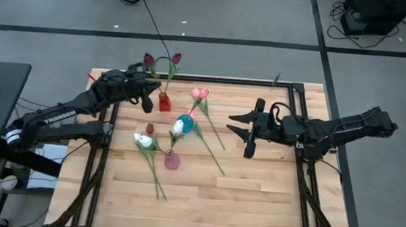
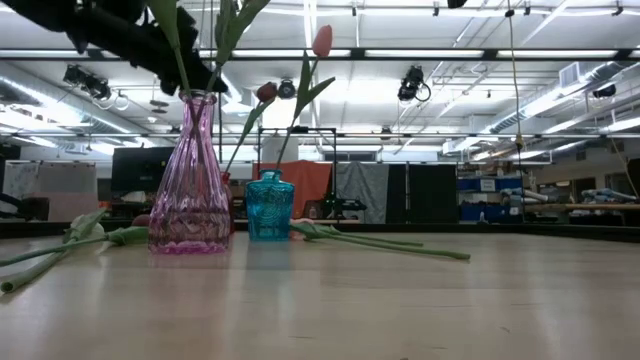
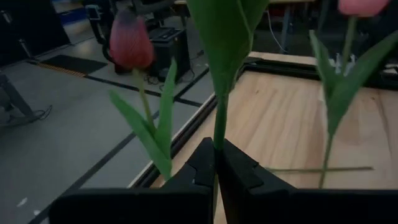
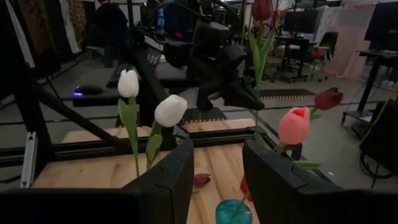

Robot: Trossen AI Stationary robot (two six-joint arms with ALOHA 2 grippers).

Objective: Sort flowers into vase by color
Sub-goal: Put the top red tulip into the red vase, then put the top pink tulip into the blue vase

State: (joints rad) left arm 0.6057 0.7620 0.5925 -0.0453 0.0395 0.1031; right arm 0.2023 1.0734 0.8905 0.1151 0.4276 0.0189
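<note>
Robotics lab or workshop: exposed ceiling with strip lights (image 2: 420,52), taped grey concrete floor (image 1: 217,27), black partition curtains (image 2: 400,192) behind.

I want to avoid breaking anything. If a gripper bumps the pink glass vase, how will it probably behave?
The pink vase looks like glass, so probably fragile and slippery. Its narrow neck over a wider base, with tall flower stems standing in it, suggests it could tip if pushed high up. Pushed low, it would probably slide on the smooth wooden table.

both arms are matte black with chunky jointed links; the left arm (image 1: 65,113) carries white lettering, and the right arm (image 1: 347,128) trails dark cables.
</note>
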